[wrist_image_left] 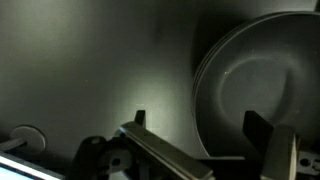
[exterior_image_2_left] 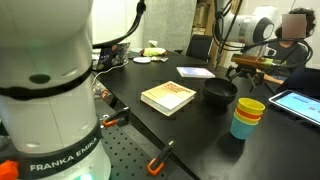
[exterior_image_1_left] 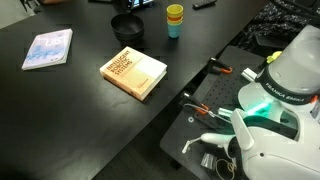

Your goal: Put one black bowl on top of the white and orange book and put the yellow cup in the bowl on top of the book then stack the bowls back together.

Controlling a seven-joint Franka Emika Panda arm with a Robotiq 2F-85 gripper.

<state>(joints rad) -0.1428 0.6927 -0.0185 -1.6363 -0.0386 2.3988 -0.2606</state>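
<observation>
The table (exterior_image_1_left: 60,110) is matte black and flat. On it lies one thick rectangular white and orange book (exterior_image_1_left: 134,72), its cover cream and its page edges white. At its 12 o'clock sit the bowls (exterior_image_1_left: 127,26), shallow, round and glossy black, nested so closely that they cannot be counted apart. At 1 o'clock stand four nested plastic cups: a yellow cup (exterior_image_1_left: 175,11) on top, an orange cup (exterior_image_2_left: 247,118) showing as a band, a second yellow cup showing as a thin band, and a teal cup (exterior_image_1_left: 175,29) beneath. One thin pale booklet (exterior_image_1_left: 47,48) lies at 10 o'clock. Nothing rests on the book. In the dim wrist view the pincer (wrist_image_left: 200,125) is spread wide and holds nothing.
</observation>
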